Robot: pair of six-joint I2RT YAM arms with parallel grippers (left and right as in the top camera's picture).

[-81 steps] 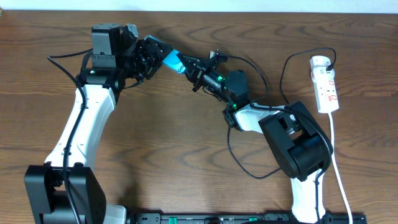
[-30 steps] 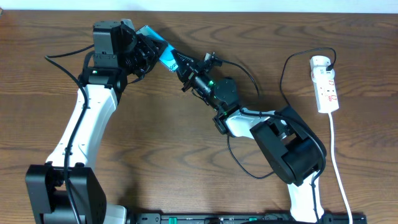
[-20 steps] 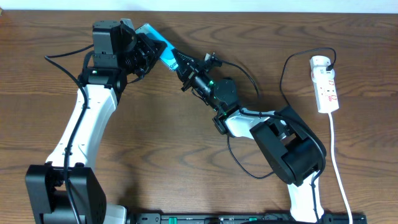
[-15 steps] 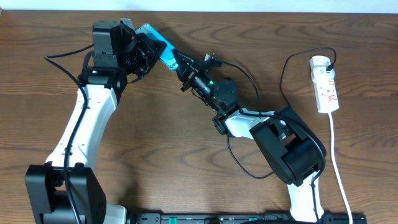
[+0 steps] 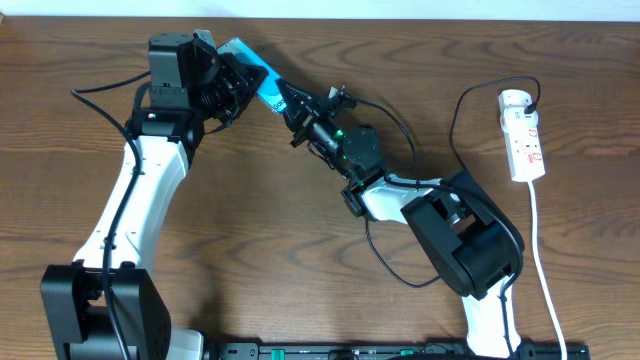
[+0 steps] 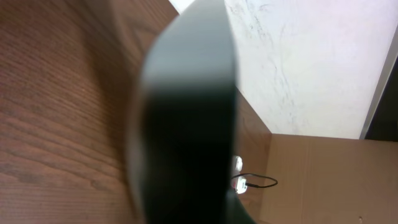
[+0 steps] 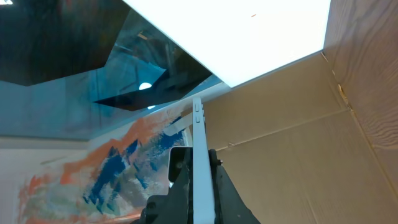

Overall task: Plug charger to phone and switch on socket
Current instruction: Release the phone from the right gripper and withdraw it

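Note:
The phone (image 5: 255, 72), teal-screened, is held above the table at the back left. My left gripper (image 5: 232, 85) is shut on its left end. My right gripper (image 5: 292, 108) is shut on its right end. In the right wrist view the phone's thin pale edge (image 7: 199, 143) is clamped between the dark fingers (image 7: 221, 186). A dark blurred slab (image 6: 186, 124) fills the left wrist view and hides those jaws. The white socket (image 5: 525, 135) lies at the far right. The charger's black cable (image 5: 458, 110) leaves the socket's far end and loops left; its small tip cannot be picked out.
The socket's thick white cord (image 5: 540, 250) runs down the right side to the front edge. A thin black cable loop (image 5: 395, 270) lies on the wood beside the right arm's base (image 5: 480, 240). A pale wall borders the table's far edge.
Since the earliest frame my left gripper has closed on the phone. Over the last second nothing visibly moves.

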